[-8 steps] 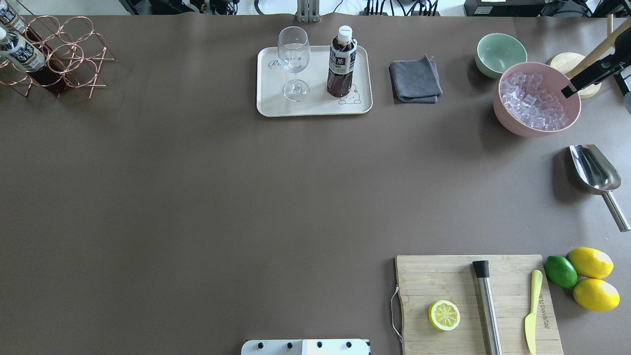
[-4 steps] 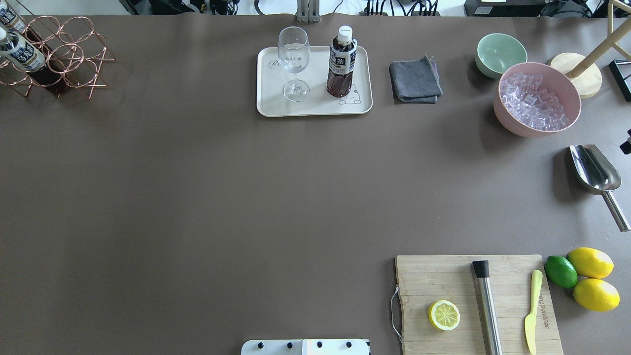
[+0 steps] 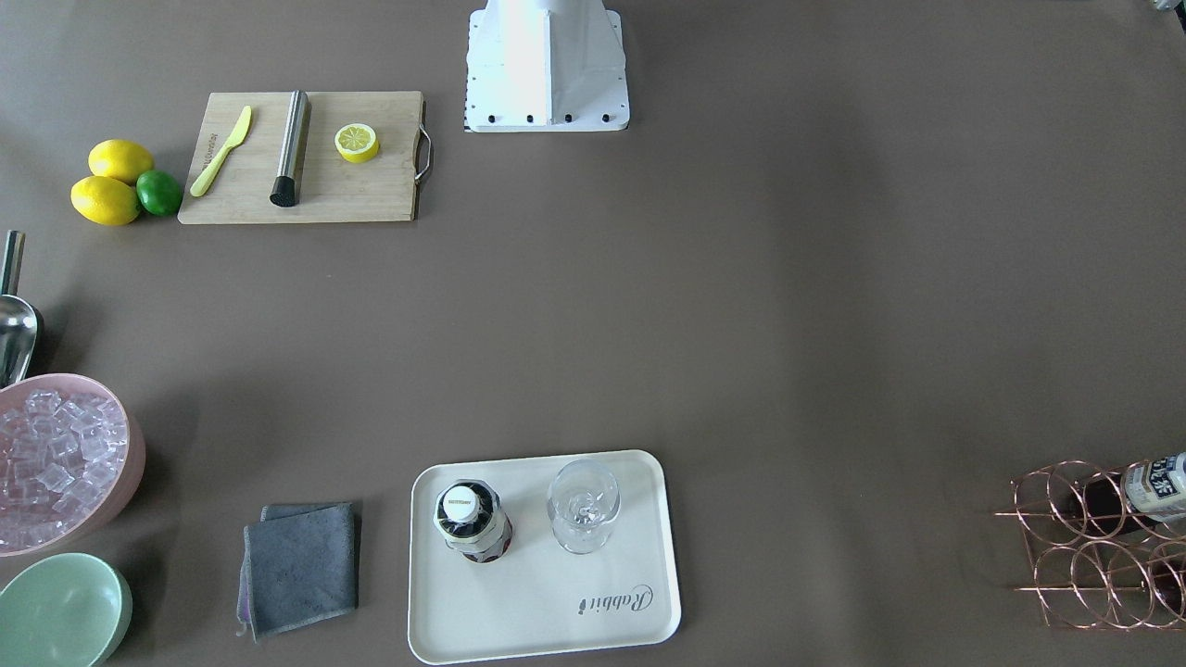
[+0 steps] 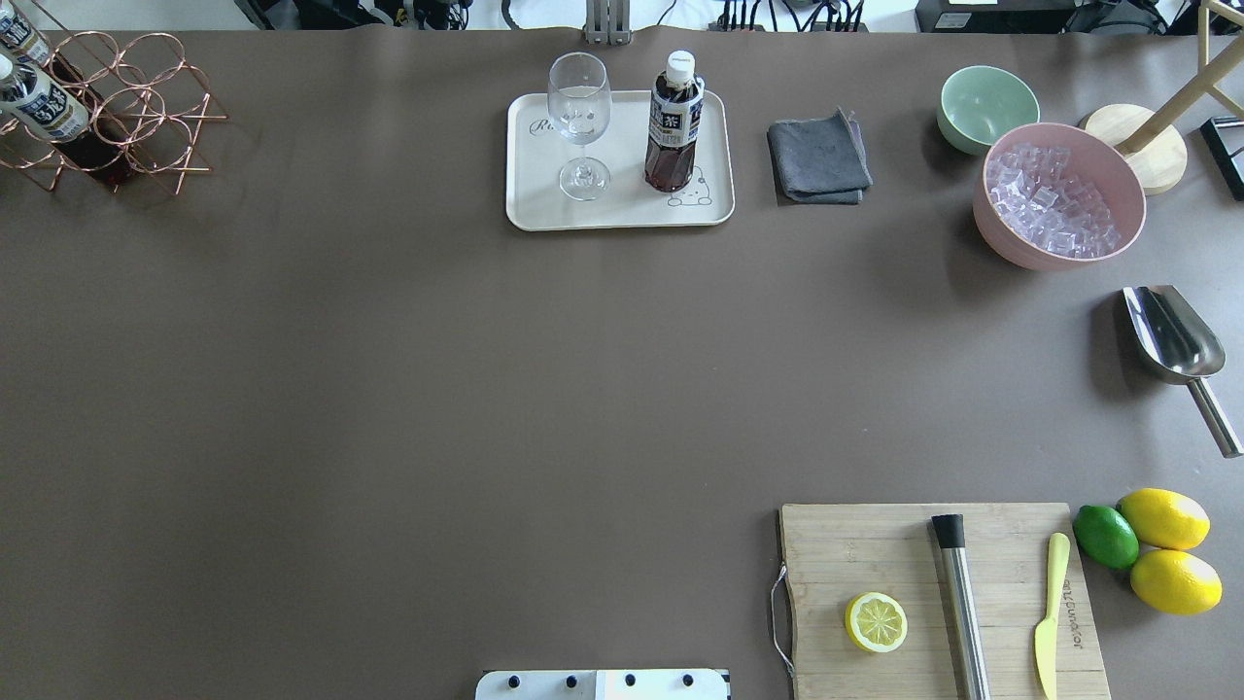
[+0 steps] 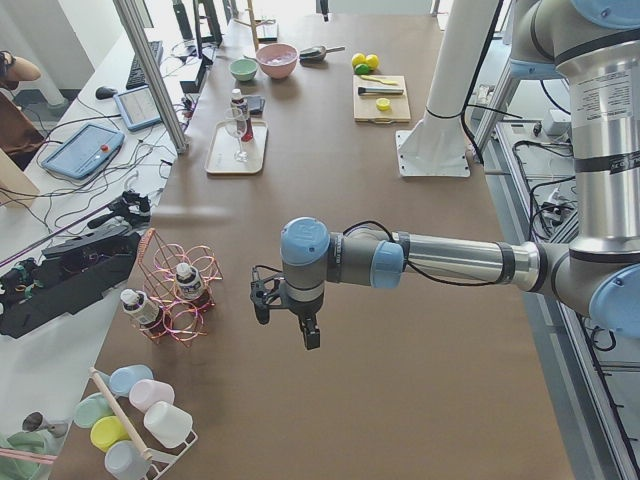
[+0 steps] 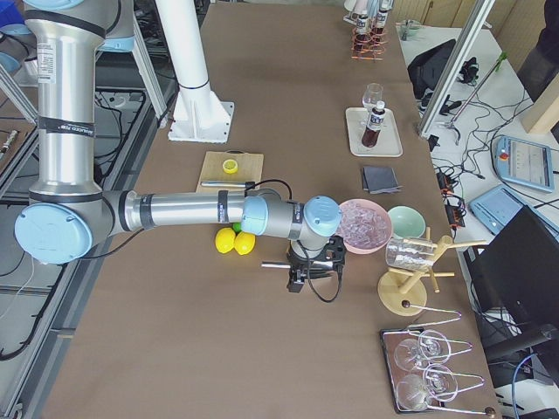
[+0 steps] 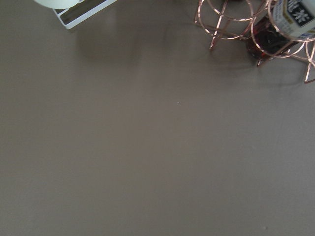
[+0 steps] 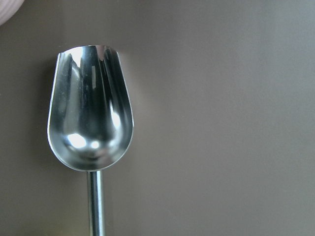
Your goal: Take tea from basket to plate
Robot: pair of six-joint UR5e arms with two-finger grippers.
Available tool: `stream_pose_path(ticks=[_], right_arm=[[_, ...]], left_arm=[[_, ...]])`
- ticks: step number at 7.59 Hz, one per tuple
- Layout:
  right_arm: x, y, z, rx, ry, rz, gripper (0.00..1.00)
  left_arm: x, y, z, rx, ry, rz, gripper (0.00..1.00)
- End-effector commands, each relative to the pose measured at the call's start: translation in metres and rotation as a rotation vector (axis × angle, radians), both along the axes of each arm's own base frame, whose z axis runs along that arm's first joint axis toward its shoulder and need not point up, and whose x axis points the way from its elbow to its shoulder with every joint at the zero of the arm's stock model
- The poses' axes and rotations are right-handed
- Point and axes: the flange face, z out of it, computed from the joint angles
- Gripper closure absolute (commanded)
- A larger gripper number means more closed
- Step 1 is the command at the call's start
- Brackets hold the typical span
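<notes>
One tea bottle [image 4: 673, 126] stands upright on the cream tray [image 4: 544, 212] beside a wine glass [image 4: 579, 117]; it also shows in the front-facing view [image 3: 471, 522]. The copper wire basket [image 4: 146, 107] at the far left corner holds two more tea bottles [image 4: 44, 105]. My left gripper [image 5: 284, 325] hovers over bare table near the basket [image 5: 170, 290] and shows only in the left side view, and it is open. My right gripper [image 6: 314, 281] hangs over the metal scoop [image 8: 91, 123]; it is open too.
A grey cloth [image 4: 818, 157], a mint bowl [image 4: 986, 105] and a pink bowl of ice [image 4: 1057, 194] lie right of the tray. The scoop [image 4: 1171, 335] is at the right edge. A cutting board [image 4: 875, 544] with lemon half, muddler and knife is near right, with lemons [image 4: 1164, 517] beside it.
My right gripper, over the pink bowl's right rim a second ago, has moved out past the right edge of the overhead view. The bottle, tray and basket have not moved.
</notes>
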Motion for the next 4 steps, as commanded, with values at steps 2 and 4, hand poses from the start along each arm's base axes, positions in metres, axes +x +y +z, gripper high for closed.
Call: stream_pose_path(ticks=[2, 4], right_arm=[[0.0423, 0.0451, 0.0367, 0.094, 0.036, 0.061, 0.0], [0.0442, 0.0454, 0.0398, 0.092, 0.06, 0.058, 0.0]], left_arm=[[-0.0051, 0.0094, 0.0166, 0.006, 0.006, 0.035, 0.02], [-0.0063, 0.0092, 0.0141, 0.011, -0.001, 0.032, 0.02]])
